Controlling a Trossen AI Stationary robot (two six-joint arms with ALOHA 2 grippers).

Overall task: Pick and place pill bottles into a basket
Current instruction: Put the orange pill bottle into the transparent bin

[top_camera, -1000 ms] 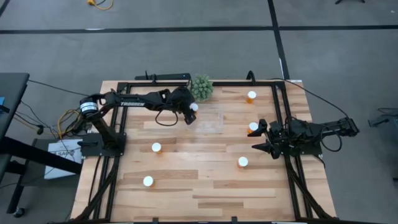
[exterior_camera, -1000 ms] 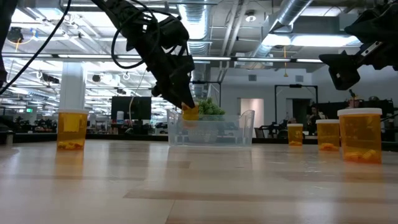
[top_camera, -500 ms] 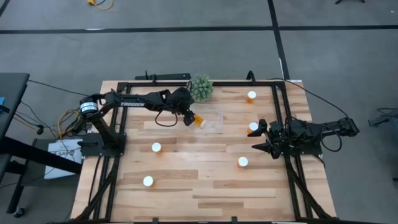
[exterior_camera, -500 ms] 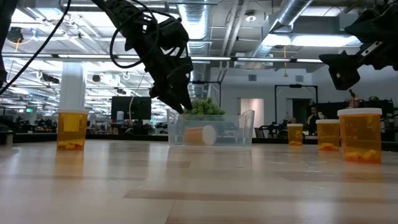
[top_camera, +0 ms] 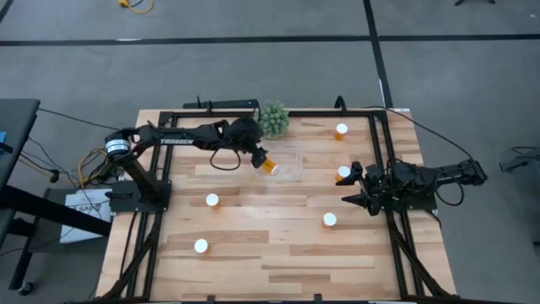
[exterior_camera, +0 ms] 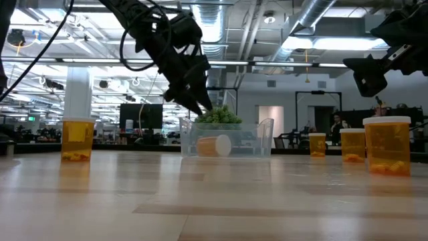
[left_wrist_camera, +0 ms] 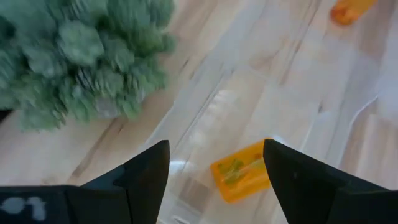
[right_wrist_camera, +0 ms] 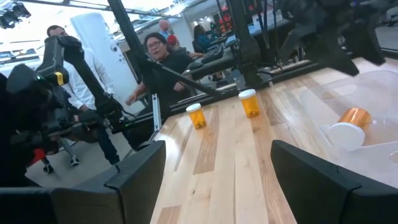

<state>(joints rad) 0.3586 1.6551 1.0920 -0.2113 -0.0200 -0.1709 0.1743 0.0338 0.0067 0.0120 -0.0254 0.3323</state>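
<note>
One orange pill bottle (top_camera: pixel 269 166) lies on its side on the floor of the clear basket (top_camera: pixel 291 160). It also shows in the low view (exterior_camera: pixel 215 145), the left wrist view (left_wrist_camera: pixel 242 178) and the right wrist view (right_wrist_camera: pixel 350 127). My left gripper (top_camera: pixel 258 155) hangs open and empty just above the basket's left end (exterior_camera: pixel 201 105); its fingers stand apart in its wrist view (left_wrist_camera: pixel 216 148). My right gripper (top_camera: pixel 350 184) waits open at the table's right side, next to an upright bottle (top_camera: pixel 343 173). More bottles stand upright on the table (top_camera: pixel 341 131) (top_camera: pixel 329 220) (top_camera: pixel 212 201).
A spiky green ball plant (top_camera: pixel 272 119) stands right behind the basket, close to my left gripper. Another bottle (top_camera: pixel 201 246) stands near the table's front left. A black frame (top_camera: pixel 371 114) runs round the table. People (right_wrist_camera: pixel 161 56) show in the room beyond.
My left gripper has let go of the bottle it held over the basket. The bottle has dropped in and now lies on its side on the basket floor. The gripper has barely moved and is still over the basket's left end.
</note>
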